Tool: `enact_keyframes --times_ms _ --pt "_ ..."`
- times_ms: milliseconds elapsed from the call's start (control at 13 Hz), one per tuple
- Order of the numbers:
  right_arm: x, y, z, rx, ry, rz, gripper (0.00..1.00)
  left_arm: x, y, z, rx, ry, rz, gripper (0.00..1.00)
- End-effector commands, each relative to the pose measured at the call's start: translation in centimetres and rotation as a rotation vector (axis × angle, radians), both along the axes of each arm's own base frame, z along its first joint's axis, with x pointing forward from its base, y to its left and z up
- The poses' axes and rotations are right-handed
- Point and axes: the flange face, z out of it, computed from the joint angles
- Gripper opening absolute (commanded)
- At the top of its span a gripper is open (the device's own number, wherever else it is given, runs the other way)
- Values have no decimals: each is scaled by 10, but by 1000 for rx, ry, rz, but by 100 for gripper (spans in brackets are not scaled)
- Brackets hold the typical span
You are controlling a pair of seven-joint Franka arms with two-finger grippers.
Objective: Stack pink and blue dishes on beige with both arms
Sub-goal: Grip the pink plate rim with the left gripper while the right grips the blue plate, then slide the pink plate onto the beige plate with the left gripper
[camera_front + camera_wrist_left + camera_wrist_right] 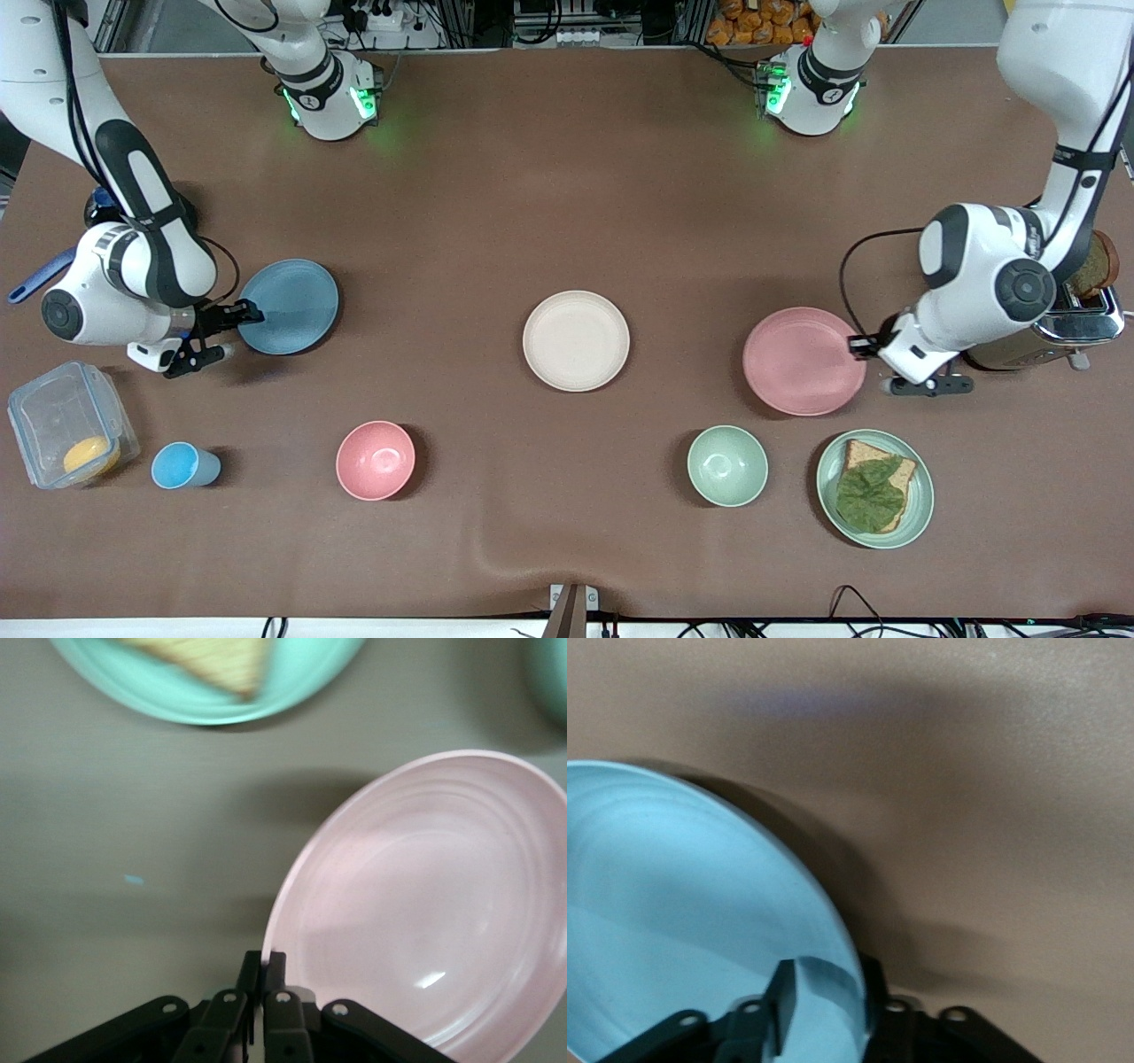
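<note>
The cream-beige plate (576,340) lies flat at the table's middle with nothing on it. Toward the right arm's end is the light blue plate (291,306). My right gripper (248,312) is closing on its rim. In the right wrist view the blue plate (682,904) is tilted over a dark shadow, one finger of the right gripper (828,992) inside the rim and one under it. Toward the left arm's end is the pale pink plate (802,360). My left gripper (858,346) pinches its edge. The left wrist view shows the gripper (264,961) shut on the pink plate's (425,904) rim.
Nearer the front camera stand a clear box (66,434), a blue cup (182,465), a pink bowl (376,460), a green bowl (727,465) and a green plate (921,505) with bread and a leaf. A toaster (1063,328) sits beside the left arm's wrist.
</note>
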Motion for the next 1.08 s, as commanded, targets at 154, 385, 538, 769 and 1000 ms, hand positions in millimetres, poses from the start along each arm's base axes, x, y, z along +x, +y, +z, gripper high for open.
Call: enact_keyframes --times_ms 154,385,538,769,1000 --pt "5 3 9 39 61 8 0 -26 -149 45 -43 74 136 0" --pt "16 0 22 49 84 8 0 -53 -256 33 -53 111 209 0" --pt "25 0 39 60 110 14 0 -65 -300 16 -66 131 241 0" --pt "40 -1 60 56 111 -3 0 -76 -328 -21 -62 100 281 0" --pt "56 18 89 40 144 -30 0 -77 -337 -37 -66 66 306 0"
